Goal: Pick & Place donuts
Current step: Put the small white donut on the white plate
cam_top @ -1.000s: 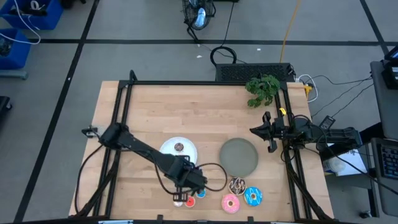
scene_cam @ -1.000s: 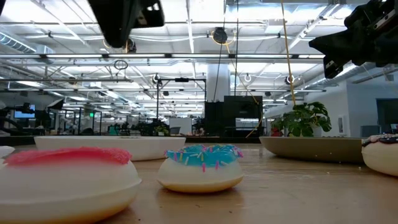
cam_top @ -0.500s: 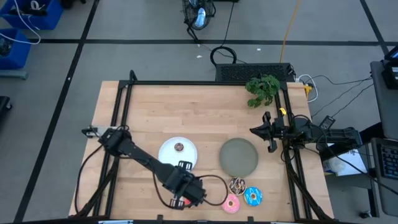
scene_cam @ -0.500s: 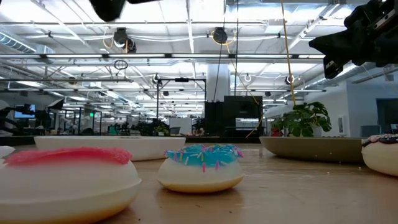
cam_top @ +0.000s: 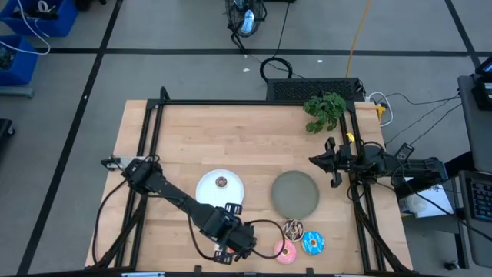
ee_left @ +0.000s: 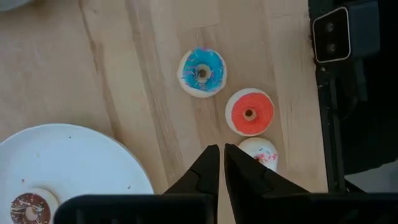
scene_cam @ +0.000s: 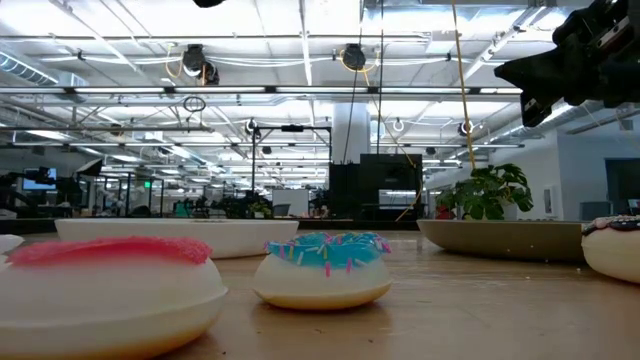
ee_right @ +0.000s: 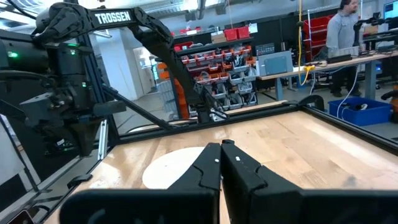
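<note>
My left gripper is shut and holds nothing; it hangs over the table's near edge. Past its fingers lie the tiny blue donut and the tiny red donut, flat on the wood. The tiny brown donut lies on the white plate. The drizzled donut, pink donut and larger blue donut lie near the table's near edge, right of my left arm. My right gripper waits shut at the table's right side.
The grey plate sits right of the white plate. A small white round piece with pink specks lies next to the red donut, partly behind my left finger. A green plant stands at the far right corner. Black frame rails run along both table sides.
My left gripper has risen, leaving the low view through its top, and has drifted a little toward the table's near edge. Its fingers held nothing as it went. The donuts and plates have stayed where they were.
</note>
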Controlling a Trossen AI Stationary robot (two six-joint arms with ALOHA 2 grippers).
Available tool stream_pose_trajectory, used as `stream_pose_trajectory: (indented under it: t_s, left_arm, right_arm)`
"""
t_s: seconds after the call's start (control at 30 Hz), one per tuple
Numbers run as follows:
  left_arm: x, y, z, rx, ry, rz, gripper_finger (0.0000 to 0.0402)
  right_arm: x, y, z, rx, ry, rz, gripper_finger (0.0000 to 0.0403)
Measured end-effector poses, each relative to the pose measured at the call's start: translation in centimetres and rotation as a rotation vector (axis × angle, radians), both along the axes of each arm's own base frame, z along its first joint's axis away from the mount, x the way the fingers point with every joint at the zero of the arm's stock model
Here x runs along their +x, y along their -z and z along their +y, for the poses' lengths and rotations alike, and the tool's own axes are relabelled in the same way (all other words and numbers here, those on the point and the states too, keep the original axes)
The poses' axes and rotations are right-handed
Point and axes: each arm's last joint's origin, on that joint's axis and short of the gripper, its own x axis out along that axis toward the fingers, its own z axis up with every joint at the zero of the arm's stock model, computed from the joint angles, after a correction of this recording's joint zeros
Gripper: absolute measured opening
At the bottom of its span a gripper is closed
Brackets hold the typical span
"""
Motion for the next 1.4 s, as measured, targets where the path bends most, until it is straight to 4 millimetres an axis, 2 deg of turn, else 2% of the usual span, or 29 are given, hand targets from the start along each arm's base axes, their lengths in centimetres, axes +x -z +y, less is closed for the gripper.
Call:
stream_pose_trajectory:
  t_s: [0.43,0.63,0.97,1.1,1.3,1.4]
  left_arm:
    - [0.4,-0.1,-0.5,-0.029,0.01,-0.054,0.0004]
    - [0.0,-0.1,-1.1,-0.035,0.011,-0.054,0.0026]
    - [-1.3,-0.1,-3.0,0.019,0.15,-0.077,0.0006]
    - [-2.1,0.9,-3.7,0.035,0.104,-0.043,0.0023]
    - [-3.4,4.3,-4.5,0.02,0.024,0.043,0.0026]
    - [-3.8,5.3,-4.8,0.011,-0.018,0.059,0.003]
  right_arm:
    - [0.0,-0.1,-0.1,-0.004,0.032,-0.015,0.0]
    - [-0.1,-0.3,-0.2,-0.005,0.08,-0.029,0.0]
    - [-0.1,-0.3,-0.2,-0.021,0.078,-0.034,0.0]
    - [-0.1,-0.3,-0.2,-0.021,0.076,-0.032,0.0]
    - [-0.1,-0.4,-0.2,-0.029,0.077,-0.039,0.0]
    - [-0.1,-0.4,-0.2,-0.029,0.077,-0.038,0.0]
